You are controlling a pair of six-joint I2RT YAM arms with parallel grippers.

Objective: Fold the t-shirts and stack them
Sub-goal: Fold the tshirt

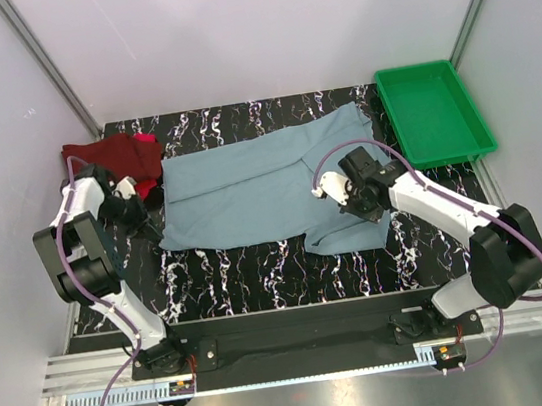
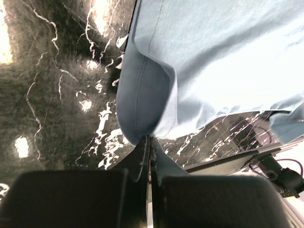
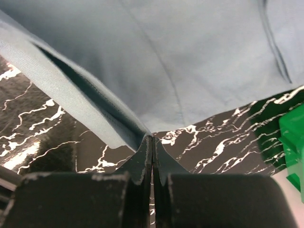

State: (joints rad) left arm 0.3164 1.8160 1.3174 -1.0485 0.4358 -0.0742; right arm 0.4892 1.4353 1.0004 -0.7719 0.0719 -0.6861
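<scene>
Spreading over the middle of the black marbled table point(image 1: 240, 268), the grey-blue shirt point(image 1: 269, 188) is seen in the top view lying mostly flat, with creases and a flap turned over near its right side. The left gripper point(image 1: 149, 218) is placed at the shirt's left edge, and the right gripper point(image 1: 322, 191) is set on the cloth right of its middle. A maroon shirt point(image 1: 103, 156) is bunched at the far left corner, with a red shirt point(image 1: 146, 139) showing at its right edge; which lies on top cannot be told. A green tray point(image 1: 414, 69) is placed at the far right, apart from the shirts.

In the left wrist view, the left gripper point(image 2: 147, 140) is closed, and a hemmed fold of the grey-blue shirt point(image 2: 213, 57) is pinched between its tips and lifted off the table point(image 2: 57, 95).

In the right wrist view, the right gripper point(image 3: 149, 138) is likewise closed, with a doubled edge of the grey-blue shirt point(image 3: 190, 61) clamped at its tips above the table point(image 3: 228, 142). A corner of the green tray point(image 3: 292, 137) is seen at the right.
</scene>
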